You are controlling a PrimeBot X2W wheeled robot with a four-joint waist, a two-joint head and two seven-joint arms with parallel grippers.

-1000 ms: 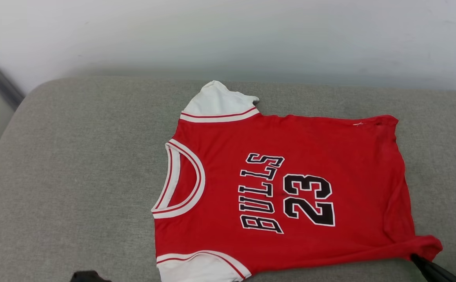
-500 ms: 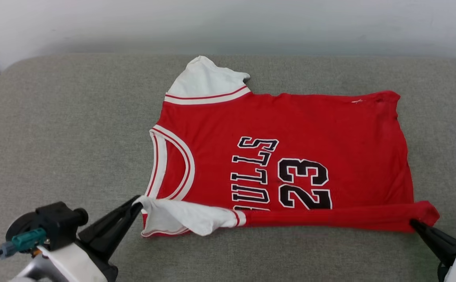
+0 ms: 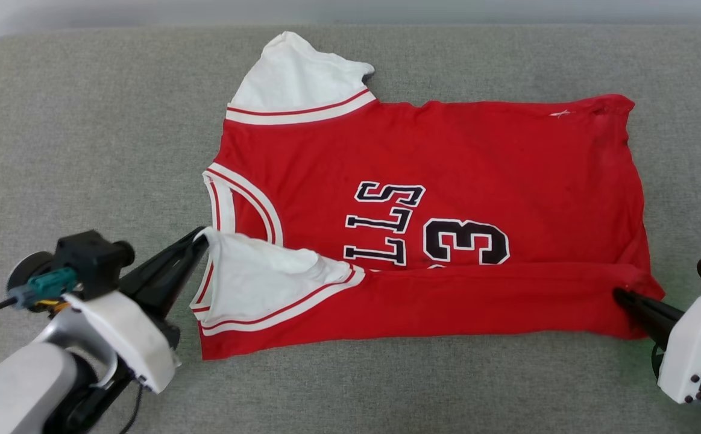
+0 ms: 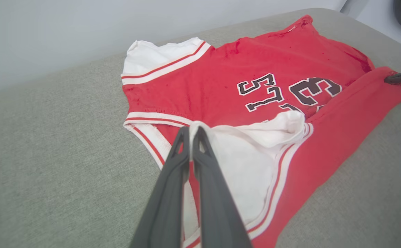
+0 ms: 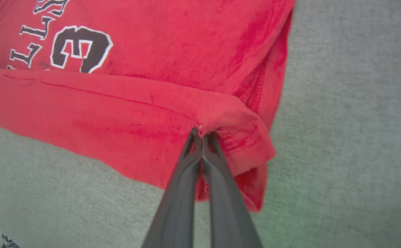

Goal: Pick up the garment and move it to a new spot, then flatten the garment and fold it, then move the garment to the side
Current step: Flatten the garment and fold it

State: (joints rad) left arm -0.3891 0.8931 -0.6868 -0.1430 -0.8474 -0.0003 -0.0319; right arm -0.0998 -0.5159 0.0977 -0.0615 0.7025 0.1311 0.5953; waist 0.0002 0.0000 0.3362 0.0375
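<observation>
Garment lies spread on the gray cushion, collar toward the robot's left. Fold underway: the near long edge is turned over the chest. Left pincer is clenched on the near white sleeve. Right pincer is clenched on the near hem corner. Judged: moving and flattening done, first fold partway. More folding and the move aside are left. The flap covers part of the lettering. How many layers each pincer pinches, can't tell.

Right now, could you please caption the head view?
Left tool and right tool, shut on the garment, hold its near edge over the lettering.
</observation>
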